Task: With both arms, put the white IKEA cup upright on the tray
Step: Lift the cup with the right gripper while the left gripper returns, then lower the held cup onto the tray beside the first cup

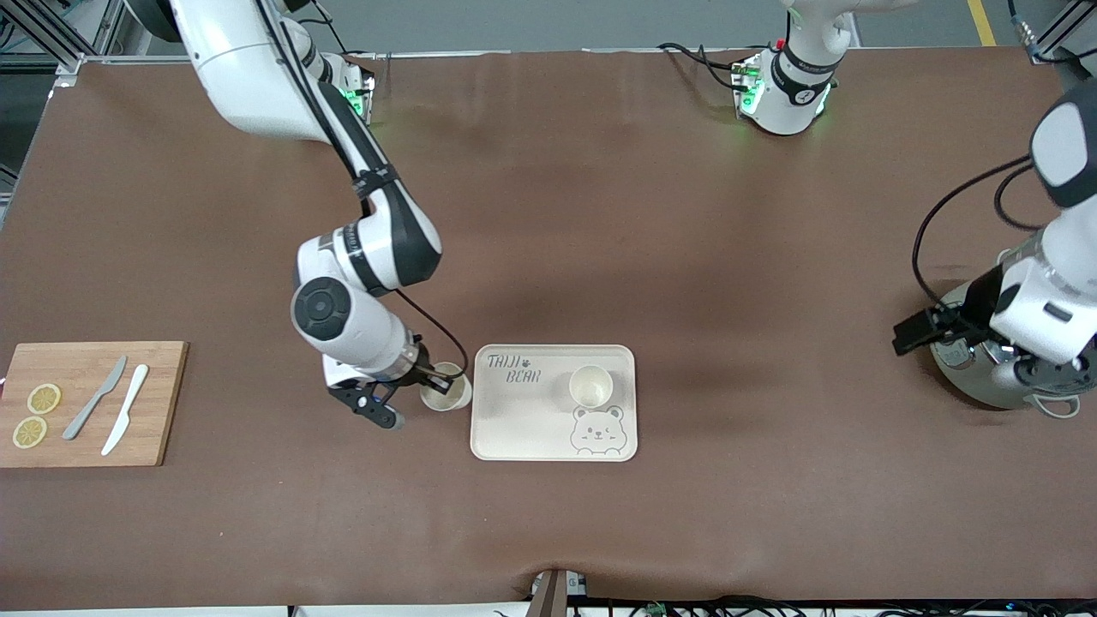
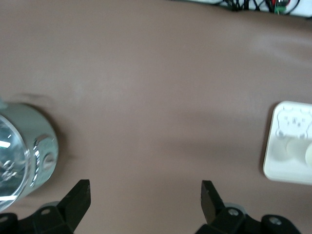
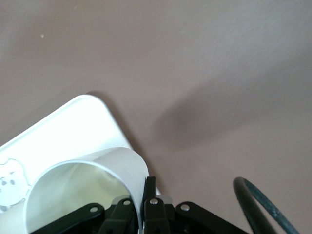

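Note:
My right gripper [image 1: 431,383] is shut on the rim of a white cup [image 1: 448,388], one finger inside and one outside. The cup is upright with its mouth up, just off the edge of the cream "TAIJI BEAR" tray [image 1: 514,428] at the right arm's end. In the right wrist view the cup [image 3: 83,180] fills the space by my right gripper [image 3: 142,204], with the tray's corner [image 3: 63,131] beside it. A second white cup [image 1: 590,386] stands upright on the tray. My left gripper [image 1: 921,330] is open and empty and moves over the table at the left arm's end [image 2: 145,195].
A shiny metal pot [image 1: 986,368] sits under the left arm's wrist and shows in the left wrist view [image 2: 24,151]. A wooden cutting board [image 1: 86,433] with lemon slices and two knives lies at the right arm's end. The tray shows far off in the left wrist view [image 2: 287,163].

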